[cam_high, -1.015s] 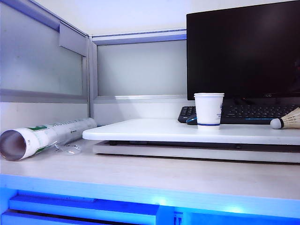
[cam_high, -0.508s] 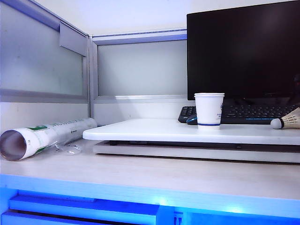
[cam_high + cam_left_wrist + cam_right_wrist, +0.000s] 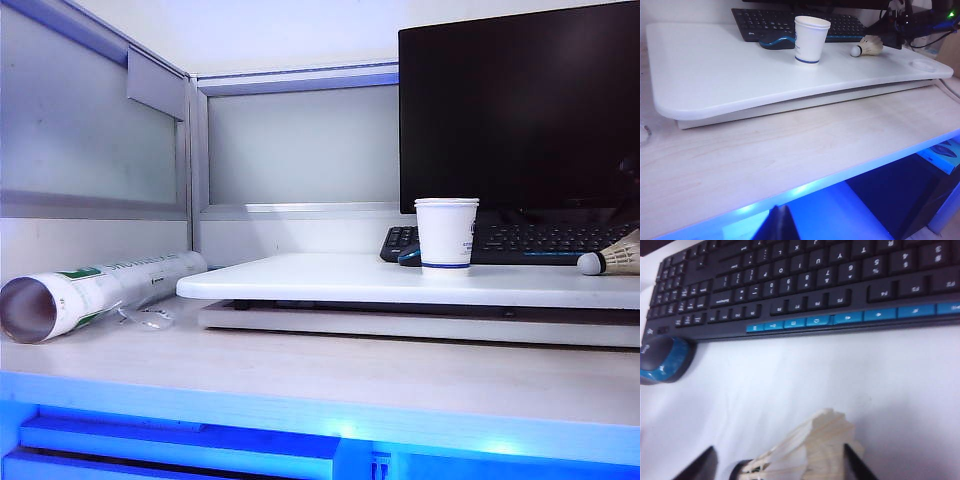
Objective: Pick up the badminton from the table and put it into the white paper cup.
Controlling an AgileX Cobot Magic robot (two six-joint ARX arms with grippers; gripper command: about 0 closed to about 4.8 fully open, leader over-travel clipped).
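The badminton (image 3: 805,450) lies on its side on the white table (image 3: 790,385), its feather cone towards the keyboard. My right gripper (image 3: 777,467) straddles it, open: one finger (image 3: 700,467) stands clear of the head end, the other (image 3: 855,465) sits against the feathers. Seen from the left wrist, the badminton (image 3: 867,47) lies right of the white paper cup (image 3: 810,32), with the right arm (image 3: 912,22) just behind it. The cup (image 3: 445,235) stands upright, and the badminton (image 3: 610,258) is at the exterior view's right edge. My left gripper (image 3: 777,225) hangs shut in front of the desk's front edge.
A black keyboard (image 3: 790,285) and a blue-black mouse (image 3: 662,360) lie behind the badminton. A dark monitor (image 3: 520,110) stands at the back. A rolled paper tube (image 3: 100,290) lies on the lower wood-grain desk at the left. Grey partition walls close the back and left.
At the exterior view's right edge a dark shape has come lower over the badminton, and a little less of the feather cone shows. The cup has not moved.
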